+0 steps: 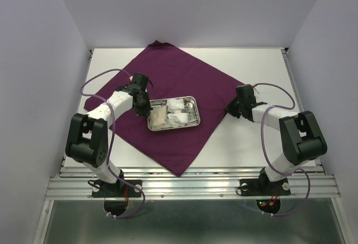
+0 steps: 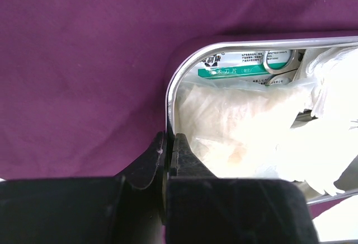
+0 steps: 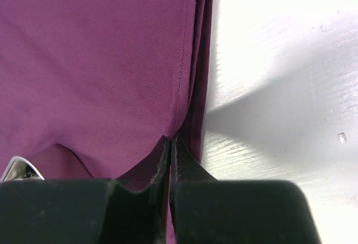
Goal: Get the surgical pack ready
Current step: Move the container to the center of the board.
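Note:
The dark purple cloth (image 1: pixel 168 70) lies spread as a diamond on the white table. On it sits the steel tray (image 1: pixel 173 128) holding white gauze pads (image 1: pixel 179 107) and thin metal instruments (image 1: pixel 192 108). My left gripper (image 1: pixel 146 109) is at the tray's left end, shut on its rim. In the left wrist view the tray's rim (image 2: pixel 170 87) runs between the closed fingers of the left gripper (image 2: pixel 169 140), with gauze (image 2: pixel 240 126) and a green-labelled packet (image 2: pixel 235 67) inside. My right gripper (image 1: pixel 229 109) is shut on the cloth's right edge. The right wrist view shows the hem (image 3: pixel 187 59) pinched in the right gripper (image 3: pixel 170 140).
Bare white table (image 3: pixel 279 59) lies to the right of the cloth's edge, under a shadow. A corner of the tray (image 3: pixel 19 168) shows at the lower left of the right wrist view. Pale walls enclose the table on three sides.

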Controlling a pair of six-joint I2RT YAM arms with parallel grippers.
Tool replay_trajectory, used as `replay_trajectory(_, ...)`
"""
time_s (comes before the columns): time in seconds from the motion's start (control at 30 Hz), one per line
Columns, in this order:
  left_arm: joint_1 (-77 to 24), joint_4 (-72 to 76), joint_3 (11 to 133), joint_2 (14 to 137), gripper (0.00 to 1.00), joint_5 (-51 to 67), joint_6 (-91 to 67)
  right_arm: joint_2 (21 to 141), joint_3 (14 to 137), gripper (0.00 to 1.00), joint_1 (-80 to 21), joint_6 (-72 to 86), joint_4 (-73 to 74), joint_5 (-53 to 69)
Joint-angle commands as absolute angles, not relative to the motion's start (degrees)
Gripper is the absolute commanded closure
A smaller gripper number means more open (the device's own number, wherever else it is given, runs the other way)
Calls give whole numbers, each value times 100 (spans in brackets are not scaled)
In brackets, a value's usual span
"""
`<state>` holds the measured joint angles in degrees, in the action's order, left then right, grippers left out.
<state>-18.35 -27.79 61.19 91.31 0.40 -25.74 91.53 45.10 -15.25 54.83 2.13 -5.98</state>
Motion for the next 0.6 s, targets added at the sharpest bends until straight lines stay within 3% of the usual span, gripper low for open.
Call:
replay_trajectory(0.0,-1775,-2821,6442,9123,100,-343,-2382,8947,4438,99,-1389,5379,132,-729)
replay_trajectory(0.57,-1679,-2716,6539,9440,100,-395,-2224,8930,4517,98,-1389,5107,167,-457)
